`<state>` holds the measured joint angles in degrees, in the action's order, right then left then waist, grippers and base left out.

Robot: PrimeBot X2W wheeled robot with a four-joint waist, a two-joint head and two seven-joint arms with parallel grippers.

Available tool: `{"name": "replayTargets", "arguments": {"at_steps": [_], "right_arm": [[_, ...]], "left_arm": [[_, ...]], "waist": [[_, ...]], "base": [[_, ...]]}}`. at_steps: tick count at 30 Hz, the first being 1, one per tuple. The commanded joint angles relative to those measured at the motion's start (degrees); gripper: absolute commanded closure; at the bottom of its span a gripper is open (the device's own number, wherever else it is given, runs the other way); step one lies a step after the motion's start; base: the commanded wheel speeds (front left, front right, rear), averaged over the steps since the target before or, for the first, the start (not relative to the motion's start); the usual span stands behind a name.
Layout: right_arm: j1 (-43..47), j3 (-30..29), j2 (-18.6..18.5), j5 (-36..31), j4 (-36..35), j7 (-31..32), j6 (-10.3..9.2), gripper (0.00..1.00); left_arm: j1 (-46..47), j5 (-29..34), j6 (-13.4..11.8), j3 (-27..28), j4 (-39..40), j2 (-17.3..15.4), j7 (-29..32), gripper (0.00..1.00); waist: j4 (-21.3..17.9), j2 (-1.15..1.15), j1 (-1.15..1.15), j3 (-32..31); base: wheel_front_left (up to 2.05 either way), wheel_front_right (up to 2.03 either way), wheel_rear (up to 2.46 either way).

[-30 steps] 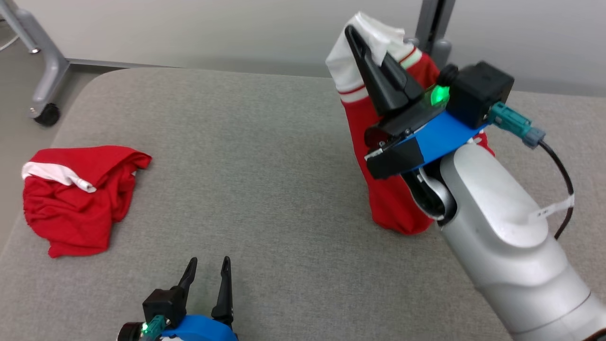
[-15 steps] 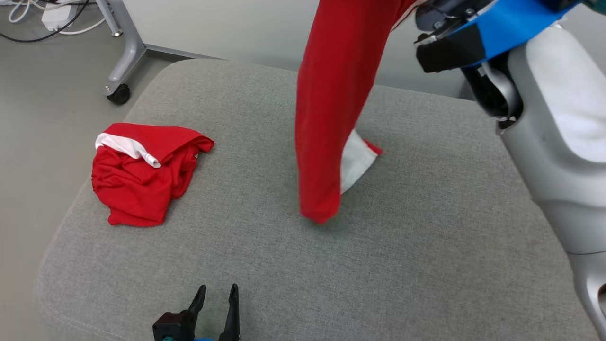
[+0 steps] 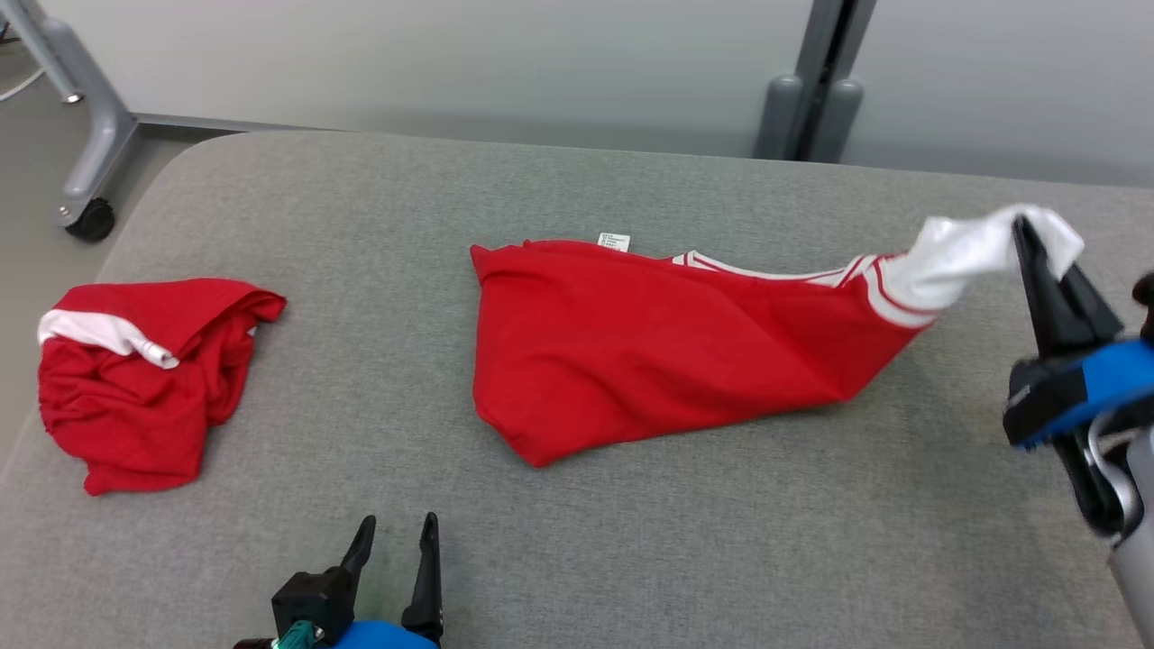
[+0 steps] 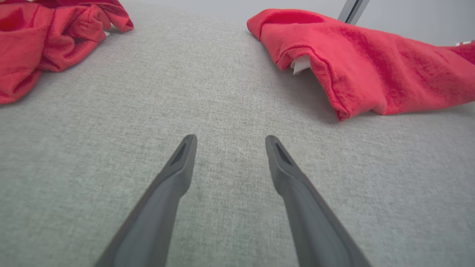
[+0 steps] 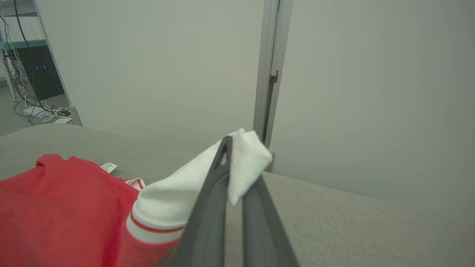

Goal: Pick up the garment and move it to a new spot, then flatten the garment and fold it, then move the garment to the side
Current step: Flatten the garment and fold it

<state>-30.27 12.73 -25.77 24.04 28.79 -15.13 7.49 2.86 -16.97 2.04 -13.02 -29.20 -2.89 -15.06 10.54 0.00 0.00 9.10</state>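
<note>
Head view: right gripper (image 3: pixel 1023 230) fingers clamped on white sleeve (image 3: pixel 965 257) of garment (image 3: pixel 649 351); cloth looks soft, light, floppy, best taken at corners; left gripper (image 3: pixel 399 521) fingers spread, empty.

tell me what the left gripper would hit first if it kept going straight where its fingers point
Probably just the grey cushion: the left gripper aims into the bare gap between the crumpled garment and the spread garment. Depth is hard to judge.

On the cushion (image 3: pixel 577 541) I see the garment (image 3: pixel 649 351); a crumpled cloth (image 3: pixel 135 379) lies left of it, the right tool (image 3: pixel 1023 236) at its right end.
</note>
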Motion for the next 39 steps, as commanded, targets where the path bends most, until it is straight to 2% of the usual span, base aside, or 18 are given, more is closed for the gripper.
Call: {"name": "replayTargets", "arguments": {"at_steps": [1, 2, 3, 6, 10, 15, 19, 24, 28, 33, 39], "right_arm": [[2.61, -1.14, 0.50, -0.43, 0.67, -0.02, 0.00, 0.76], [4.74, -2.35, 1.10, -0.78, 1.88, -0.02, -0.01, 0.09], [6.25, -3.64, 1.68, -1.23, 2.69, -0.02, 0.00, 0.00], [9.50, -7.90, 4.22, -3.62, 2.91, -0.02, 0.00, 0.00], [13.06, -10.30, 8.50, -7.34, 0.63, -0.02, 0.00, 0.00], [15.52, -10.66, 13.30, -9.11, -1.15, -0.02, 0.00, 0.00], [16.37, -9.70, 15.65, -9.60, -2.22, -0.01, 0.00, 0.00], [17.14, -8.57, 17.39, -9.62, -3.49, -0.01, 0.00, 0.00], [16.88, -7.25, 17.98, -9.52, -4.10, -0.01, 0.00, 0.00], [15.63, -5.45, 18.13, -9.17, -4.41, -0.01, 0.00, 0.00], [13.56, -3.28, 17.79, -8.61, -5.17, -0.01, 0.00, 0.00]], "left_arm": [[0.92, 0.36, 0.06, 0.77, 0.24, -0.02, -0.17, 0.00], [1.07, 0.56, 0.20, 1.03, 0.29, -0.01, -0.17, 0.00], [1.14, 0.90, 0.32, 1.39, 0.27, 0.01, -0.17, 0.00], [1.54, 1.42, 0.43, 2.49, 0.22, -0.02, -0.17, 0.00], [2.23, 1.06, 0.16, 3.38, 0.34, 0.00, -0.17, 0.00], [2.49, 0.71, -0.23, 4.02, 0.53, 0.00, -0.17, 0.00], [3.34, 0.04, -0.49, 4.61, 1.03, -0.02, -0.17, 0.00], [5.81, -0.61, -0.64, 6.04, 2.35, 0.00, -0.17, 0.00], [10.74, 0.40, 0.09, 7.00, 0.40, 0.00, -0.17, 0.00], [18.38, 2.53, 1.33, 7.83, -4.92, -0.82, -0.17, 0.00], [31.62, 3.75, 2.45, 7.60, -16.75, -3.42, 0.06, 0.00]], "waist": [[-1.66, 0.00, 0.00, -0.81], [-2.45, 0.00, 0.00, -0.89], [-3.24, 0.00, 0.00, -0.96], [-5.24, 0.00, 0.00, -1.11], [-7.42, 0.00, 0.00, -1.23], [-9.02, 0.00, 0.00, -1.25], [-9.53, 0.00, 0.00, -1.18], [-9.49, 0.00, 0.00, -0.86], [-9.32, 0.00, 0.00, 0.18], [-9.59, 0.00, 0.00, 1.84], [-10.89, 0.00, 0.00, 5.34]], "base": [[0.00, 0.00, 0.00], [0.00, 0.00, 0.00], [0.00, 0.00, 0.00], [0.00, 0.00, 0.00], [0.00, 0.00, 0.00], [0.00, 0.00, 0.00], [0.00, 0.00, 0.00], [0.00, 0.00, 0.00], [0.00, 0.00, 0.00], [0.00, 0.00, 0.00], [0.00, 0.00, 0.00]]}}
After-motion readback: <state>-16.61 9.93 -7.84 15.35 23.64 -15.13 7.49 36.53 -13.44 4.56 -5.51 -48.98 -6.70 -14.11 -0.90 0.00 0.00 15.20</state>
